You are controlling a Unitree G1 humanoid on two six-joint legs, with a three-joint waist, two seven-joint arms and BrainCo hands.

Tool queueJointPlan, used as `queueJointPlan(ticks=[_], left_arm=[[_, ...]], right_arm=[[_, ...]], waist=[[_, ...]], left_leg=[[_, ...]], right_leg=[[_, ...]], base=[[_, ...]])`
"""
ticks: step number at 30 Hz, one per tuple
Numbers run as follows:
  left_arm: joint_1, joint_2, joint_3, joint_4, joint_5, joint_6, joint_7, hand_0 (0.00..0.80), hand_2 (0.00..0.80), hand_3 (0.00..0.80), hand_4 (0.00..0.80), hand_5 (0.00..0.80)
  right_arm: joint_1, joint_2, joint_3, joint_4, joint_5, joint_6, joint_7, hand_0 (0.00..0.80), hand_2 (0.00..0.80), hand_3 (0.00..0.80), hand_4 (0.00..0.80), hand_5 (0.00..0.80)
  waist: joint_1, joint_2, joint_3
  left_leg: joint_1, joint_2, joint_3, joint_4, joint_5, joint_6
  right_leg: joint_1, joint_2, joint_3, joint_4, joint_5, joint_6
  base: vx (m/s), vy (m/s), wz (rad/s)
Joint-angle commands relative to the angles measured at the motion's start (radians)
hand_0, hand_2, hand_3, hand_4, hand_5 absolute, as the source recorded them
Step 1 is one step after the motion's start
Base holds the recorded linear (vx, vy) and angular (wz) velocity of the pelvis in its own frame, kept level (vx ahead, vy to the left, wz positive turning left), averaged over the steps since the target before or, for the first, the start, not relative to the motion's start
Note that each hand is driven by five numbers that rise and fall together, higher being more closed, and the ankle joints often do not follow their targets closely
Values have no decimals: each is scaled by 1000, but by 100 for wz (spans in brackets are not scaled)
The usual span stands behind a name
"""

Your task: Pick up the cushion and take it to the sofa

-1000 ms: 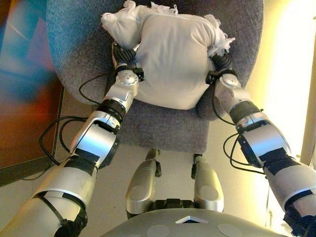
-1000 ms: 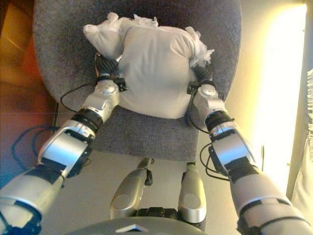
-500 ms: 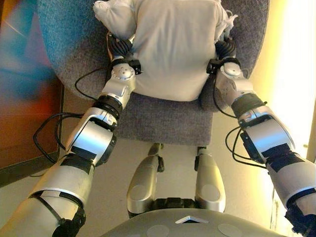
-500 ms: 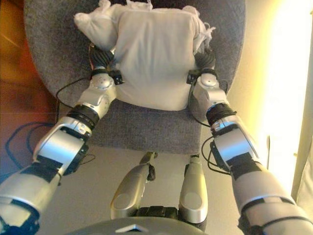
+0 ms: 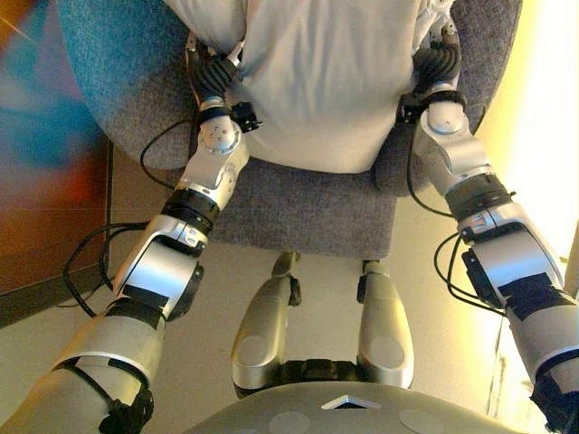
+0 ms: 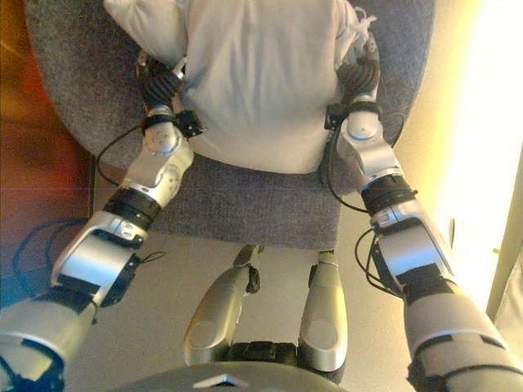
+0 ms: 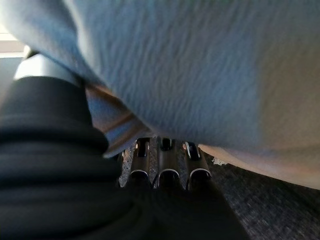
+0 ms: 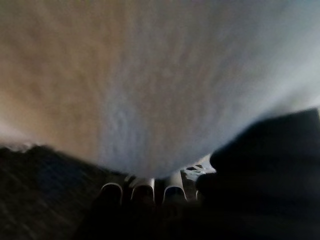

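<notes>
A white cushion (image 5: 326, 81) with frilled corners is held between my two hands over the seat of a grey armchair (image 5: 298, 212). Its top edge is cut off by the picture. My left hand (image 5: 215, 77) presses its left side and my right hand (image 5: 436, 63) presses its right side. In the left wrist view the cushion (image 7: 190, 65) lies over my straight fingers (image 7: 165, 167). In the right wrist view the cushion (image 8: 150, 75) likewise rests on straight fingers (image 8: 142, 187). The grey seat fabric (image 7: 260, 200) shows beneath.
The armchair's curved back and sides wrap round the cushion on the left and right. A dark reddish-brown panel (image 5: 45, 181) stands to the left of the chair. Pale floor (image 5: 308, 262) lies in front of it. Bright light falls along the right side.
Both hands and the cushion have moved up and away from me, so the cushion's top has left the picture. The whole view has also shifted a little.
</notes>
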Motion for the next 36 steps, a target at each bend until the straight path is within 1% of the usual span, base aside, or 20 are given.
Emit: queueJointPlan(ticks=[1,2,5,8,11,14,16,19,25,31,36], left_arm=[[-35,-18,-2,-210,71,-107,-109,0,0,0,0,0],[1,-4,18,-256,69,-128,-116,0,0,0,0,0],[104,30,79,-401,65,-155,-137,0,0,0,0,0],[191,40,127,-505,86,-183,-140,0,0,0,0,0],[273,51,157,-578,121,-196,-152,0,0,0,0,0],[335,63,168,-622,136,-199,-160,0,0,0,0,0],[376,62,177,-650,115,-187,-176,0,0,0,0,0],[436,63,194,-671,110,-191,-184,0,0,0,0,0],[546,61,224,-709,131,-183,-195,0,0,0,0,0],[632,67,261,-728,110,-177,-218,0,0,0,0,0],[727,48,302,-731,128,-165,-224,0,0,0,0,0]], right_arm=[[-44,-120,-83,-203,-120,-109,-41,0,0,0,0,0],[-11,-129,-102,-241,-142,-114,-52,0,0,0,0,0],[91,-141,-177,-352,-204,-124,-71,0,0,0,0,0],[172,-148,-238,-455,-266,-111,-80,0,0,0,0,0],[252,-153,-290,-555,-298,-103,-105,0,0,0,0,0],[329,-147,-336,-611,-325,-110,-111,0,0,0,0,0],[375,-143,-358,-641,-329,-113,-114,0,0,0,0,0],[441,-138,-386,-673,-351,-110,-120,0,0,0,0,0],[579,-114,-435,-710,-400,-133,-135,0,0,0,0,0],[700,-122,-485,-753,-407,-143,-122,0,0,0,0,0],[814,-114,-529,-798,-437,-124,-85,0,0,0,0,0]], waist=[[-9,-23,-41],[-4,-27,-45],[10,-42,-56],[19,-53,-71],[22,-63,-95],[27,-72,-125],[30,-78,-147],[34,-88,-180],[38,-101,-243],[41,-107,-323],[41,-110,-378]], left_leg=[[32,0,16,166,-247,-68],[37,0,14,165,-251,-67],[50,2,5,167,-263,-62],[66,4,-5,165,-273,-59],[95,9,-11,152,-279,-57],[131,14,-17,132,-281,-57],[160,18,-20,111,-279,-58],[208,21,-25,84,-278,-57],[286,37,-27,44,-275,-57],[369,48,-21,-1,-270,-56],[418,56,-7,-12,-280,-58]], right_leg=[[-4,-3,-43,-126,87,-23],[3,-3,-47,-129,85,-22],[24,-4,-62,-133,78,-22],[44,-2,-74,-137,71,-24],[80,7,-84,-155,65,-29],[120,14,-96,-173,63,-31],[152,21,-103,-192,62,-32],[203,32,-108,-216,60,-32],[278,49,-113,-244,58,-35],[356,64,-109,-274,60,-35],[413,73,-112,-299,57,-37]], base=[[47,-66,6],[35,-60,9],[45,-89,12],[33,-68,6],[51,-49,4],[67,-42,6],[80,-43,5],[94,-43,2],[94,-34,3],[120,-23,3],[82,-7,-8]])
